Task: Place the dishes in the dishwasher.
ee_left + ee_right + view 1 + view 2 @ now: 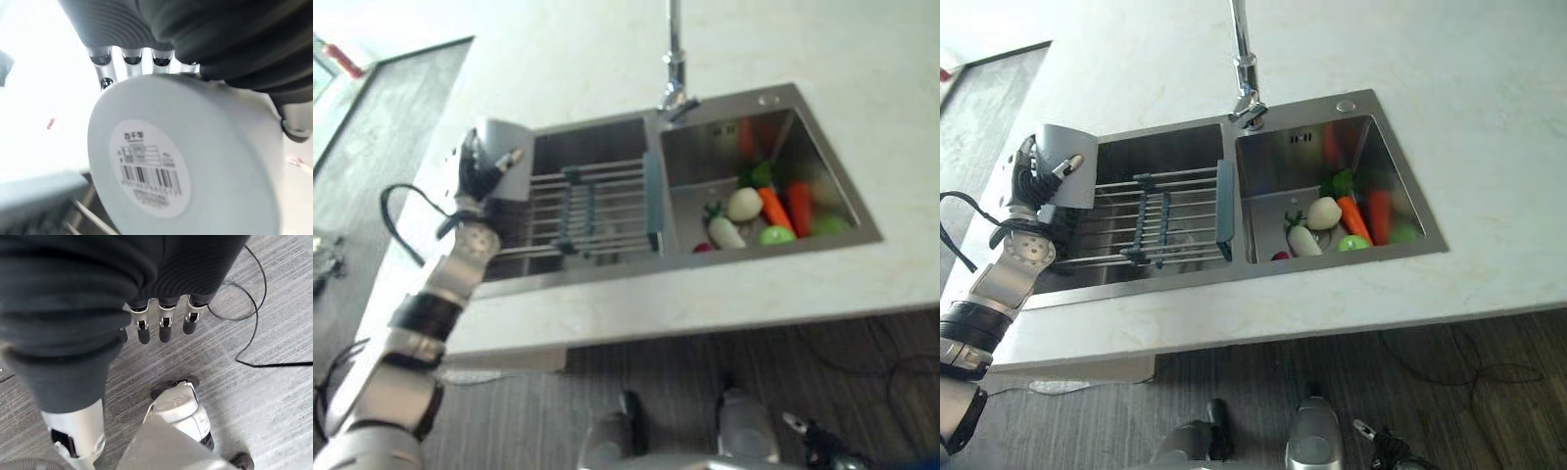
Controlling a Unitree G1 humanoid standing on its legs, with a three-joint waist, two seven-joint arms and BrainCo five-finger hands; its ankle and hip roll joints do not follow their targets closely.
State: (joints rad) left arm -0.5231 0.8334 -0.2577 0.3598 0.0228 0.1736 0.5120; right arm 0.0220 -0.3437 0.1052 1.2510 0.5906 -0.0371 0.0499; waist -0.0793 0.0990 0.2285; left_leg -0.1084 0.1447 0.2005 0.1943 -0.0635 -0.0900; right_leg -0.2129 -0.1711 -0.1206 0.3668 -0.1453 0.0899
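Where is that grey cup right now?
The grey cup is held in the left robot hand, at the left end of the sink, above the wire rack that spans the left basin.

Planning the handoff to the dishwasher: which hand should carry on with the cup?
Left. The left hand already grips the grey cup above the sink's left basin rack. The right hand hangs low over the floor, holding nothing.

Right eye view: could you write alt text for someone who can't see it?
The robot's left hand grips a grey cup above a wire rack in the sink's left basin; toy vegetables lie in the right basin.
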